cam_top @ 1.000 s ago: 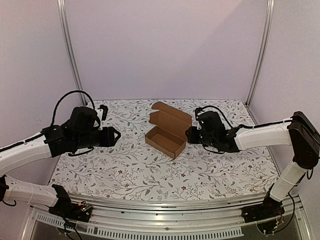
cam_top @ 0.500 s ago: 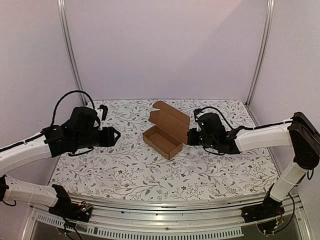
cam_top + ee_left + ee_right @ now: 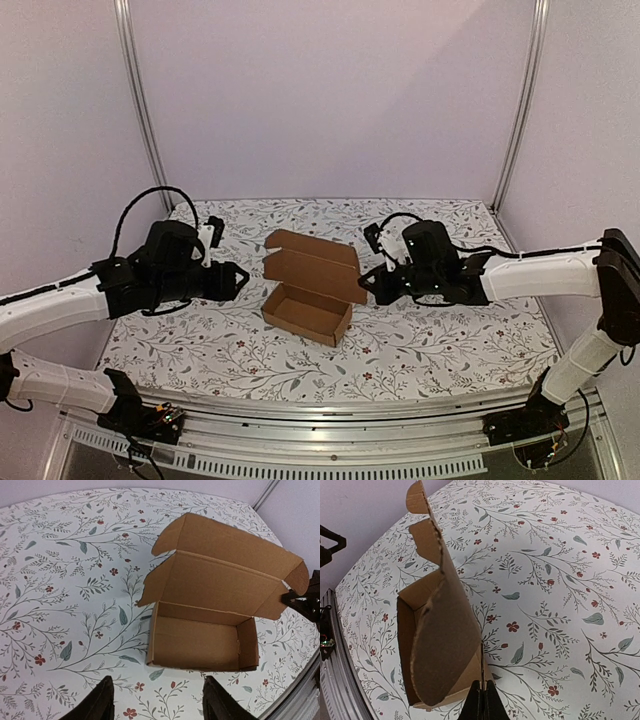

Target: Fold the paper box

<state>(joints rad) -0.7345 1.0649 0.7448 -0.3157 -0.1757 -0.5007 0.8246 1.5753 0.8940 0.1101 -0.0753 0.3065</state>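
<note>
In the right wrist view you get only the pinched tips of the right gripper (image 3: 482, 702), cropped by the bottom edge. The raised lid (image 3: 445, 645) hides most of the paper box (image 3: 407, 630) interior. The bottom edge likewise crops the left gripper (image 3: 157, 692).

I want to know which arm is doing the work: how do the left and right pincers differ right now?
The left pincer is partly open, while the right pincer is shut. The left pincer holds nothing and sits just clear of the box, while the right pincer pinches the edge of the raised lid. Both point at the box, from opposite sides.
</note>
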